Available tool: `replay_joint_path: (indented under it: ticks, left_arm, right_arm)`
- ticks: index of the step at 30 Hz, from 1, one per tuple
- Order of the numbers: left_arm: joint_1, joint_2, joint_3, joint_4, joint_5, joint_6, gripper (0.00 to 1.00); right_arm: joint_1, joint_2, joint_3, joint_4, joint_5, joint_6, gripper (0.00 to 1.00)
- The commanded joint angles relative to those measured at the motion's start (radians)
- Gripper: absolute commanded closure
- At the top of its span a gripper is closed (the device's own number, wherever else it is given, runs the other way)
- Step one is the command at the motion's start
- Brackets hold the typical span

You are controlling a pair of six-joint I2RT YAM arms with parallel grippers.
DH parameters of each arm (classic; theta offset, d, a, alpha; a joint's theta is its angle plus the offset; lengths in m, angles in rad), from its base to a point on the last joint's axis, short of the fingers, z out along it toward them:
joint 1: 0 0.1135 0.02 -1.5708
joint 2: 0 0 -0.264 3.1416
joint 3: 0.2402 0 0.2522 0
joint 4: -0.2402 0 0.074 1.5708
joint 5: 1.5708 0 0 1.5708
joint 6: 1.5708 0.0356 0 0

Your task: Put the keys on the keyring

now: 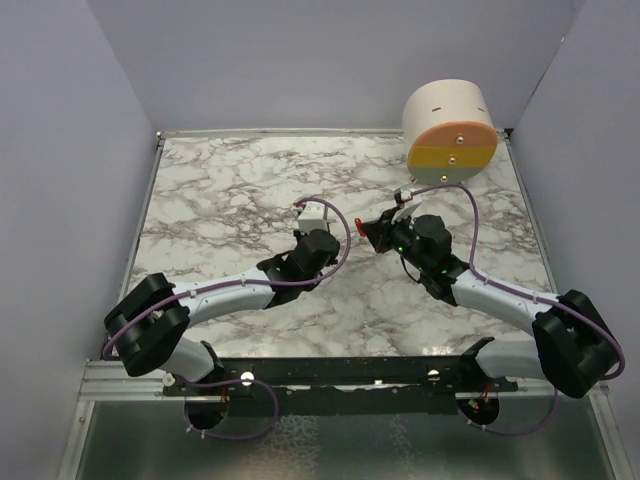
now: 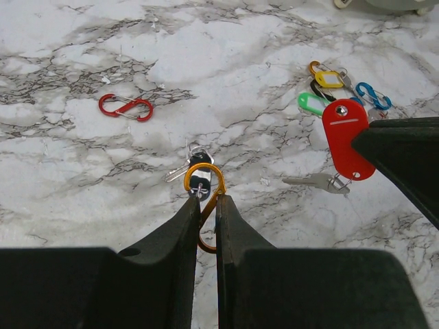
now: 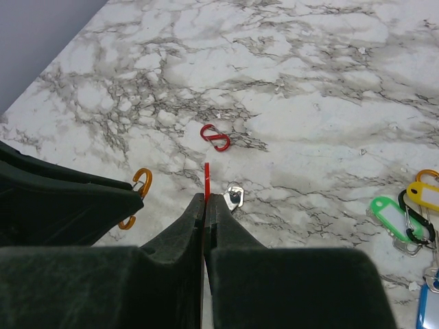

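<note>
My left gripper point(image 2: 204, 200) is shut on an orange oval loop point(image 2: 209, 195) of the keyring, held a little above the table. A small dark-headed key point(image 2: 197, 182) lies on the table beyond that loop. The right gripper point(image 3: 206, 197) is shut on a red-headed key point(image 2: 346, 140), seen edge-on in its own wrist view, with a metal shaft point(image 2: 315, 181) dangling below. The two grippers face each other closely near the table's middle. A red loop point(image 2: 125, 107) lies loose on the marble. Yellow point(image 2: 328, 79) and green point(image 2: 312, 104) keys lie bunched with a blue loop point(image 2: 374, 96).
A round cream drum with an orange and yellow face point(image 1: 450, 125) stands at the back right corner. The marble table point(image 1: 230, 190) is walled on the left, back and right. A blue key head point(image 3: 429, 308) lies by the right wrist view's lower right edge.
</note>
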Motion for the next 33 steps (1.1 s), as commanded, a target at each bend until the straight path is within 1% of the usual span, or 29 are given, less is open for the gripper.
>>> replay_joint_path:
  ticks: [1,4,8,12,19,25,29,33]
  left_arm:
    - [-0.004,0.003,0.025,0.063,0.030,0.003,1.00]
    - [-0.004,-0.004,0.015,0.052,0.054,0.021,1.00]
    - [-0.004,-0.003,0.007,0.014,0.053,0.018,1.00]
    - [-0.004,-0.003,-0.020,0.045,0.029,-0.020,1.00]
    - [-0.005,0.034,0.009,0.071,-0.012,-0.061,1.00]
    - [-0.005,0.064,0.019,0.064,-0.006,-0.060,1.00]
    - [-0.006,0.076,0.023,-0.014,-0.005,-0.066,1.00]
    - [-0.005,0.098,0.008,-0.100,-0.026,-0.081,0.97]
  right_arm:
    - [0.005,0.000,0.019,0.036,0.028,0.017,0.99]
    - [0.005,-0.012,0.015,0.031,0.030,0.005,0.99]
    - [0.005,-0.025,0.012,0.023,0.032,-0.001,0.99]
    - [0.005,-0.019,0.012,0.026,0.039,0.014,0.99]
    - [0.004,0.004,0.013,0.040,0.074,0.062,0.99]
    - [0.005,0.008,0.013,0.041,0.076,0.064,0.99]
    - [0.005,-0.007,0.010,0.034,0.077,0.055,0.99]
    - [0.004,-0.014,0.009,0.025,0.080,0.046,0.99]
